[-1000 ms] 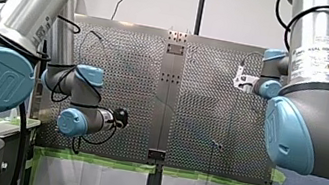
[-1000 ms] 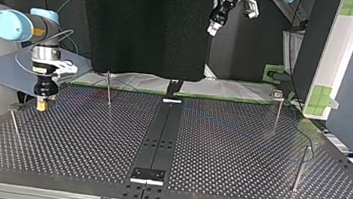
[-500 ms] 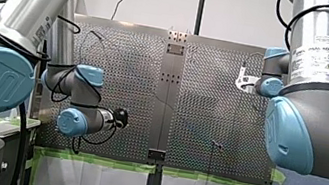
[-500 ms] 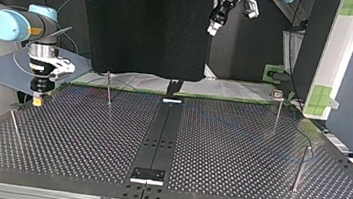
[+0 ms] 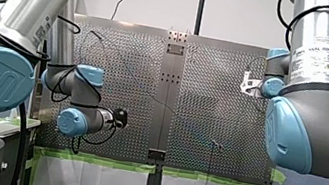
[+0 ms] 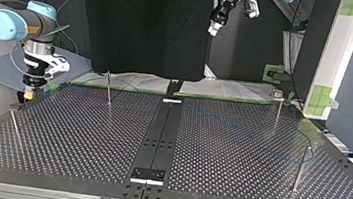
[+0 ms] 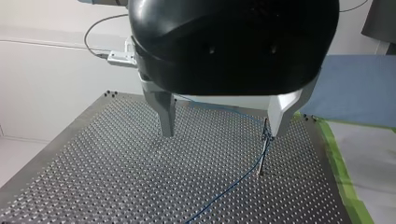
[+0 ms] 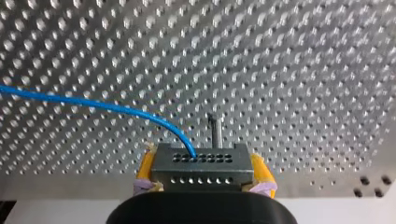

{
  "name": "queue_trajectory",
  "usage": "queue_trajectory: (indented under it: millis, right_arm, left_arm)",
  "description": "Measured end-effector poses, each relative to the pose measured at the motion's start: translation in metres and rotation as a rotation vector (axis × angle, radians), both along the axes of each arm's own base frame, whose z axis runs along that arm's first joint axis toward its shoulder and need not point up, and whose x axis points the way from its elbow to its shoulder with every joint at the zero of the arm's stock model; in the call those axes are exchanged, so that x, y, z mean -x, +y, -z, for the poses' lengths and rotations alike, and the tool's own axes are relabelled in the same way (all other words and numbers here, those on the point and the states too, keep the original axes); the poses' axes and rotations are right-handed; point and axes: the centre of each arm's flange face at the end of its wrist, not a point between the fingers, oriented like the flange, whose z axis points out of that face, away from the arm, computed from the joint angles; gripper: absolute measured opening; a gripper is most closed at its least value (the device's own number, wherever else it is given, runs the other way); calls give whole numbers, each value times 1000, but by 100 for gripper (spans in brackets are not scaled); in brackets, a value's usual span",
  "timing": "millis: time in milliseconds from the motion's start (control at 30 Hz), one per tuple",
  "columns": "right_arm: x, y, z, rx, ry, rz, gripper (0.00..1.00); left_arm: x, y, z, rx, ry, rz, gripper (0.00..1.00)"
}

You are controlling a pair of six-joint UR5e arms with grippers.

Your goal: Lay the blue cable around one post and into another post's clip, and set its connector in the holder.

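Bright blue cable [image 8: 93, 105] over a silver, hole-dotted table [image 8: 289, 70] — grey connector [image 8: 201, 170] with two rows of dark holes, yellow pads [image 8: 145, 169] on my right tool [image 8: 201, 161]. Black shell and pale metal fingers [image 7: 166, 112] on my left tool [image 7: 223, 132]; green tape [image 5: 100, 161] at the near edge.

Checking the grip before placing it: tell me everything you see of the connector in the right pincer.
The connector is a small grey block, metal by its look, with two rows of small holes. It sits square, clamped between the yellow pads of my right pincer. The blue cable enters one hole of the farther row and curves away over the perforated table. A thin post stands just ahead.
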Motion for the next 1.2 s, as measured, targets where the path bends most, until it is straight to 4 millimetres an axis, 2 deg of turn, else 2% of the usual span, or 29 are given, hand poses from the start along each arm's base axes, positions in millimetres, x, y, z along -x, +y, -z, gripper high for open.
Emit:
queue_trajectory:
  millis: [233, 1200]
  right_arm:
    - [15, -5, 1, 1, 16, 21, 0]
    - [53, -24, -5, 61, 9, -61, 0]
  left_arm:
    - [0, 0, 0, -4, 2, -2, 100]
    - [0, 6, 2, -22, 18, -42, 100]
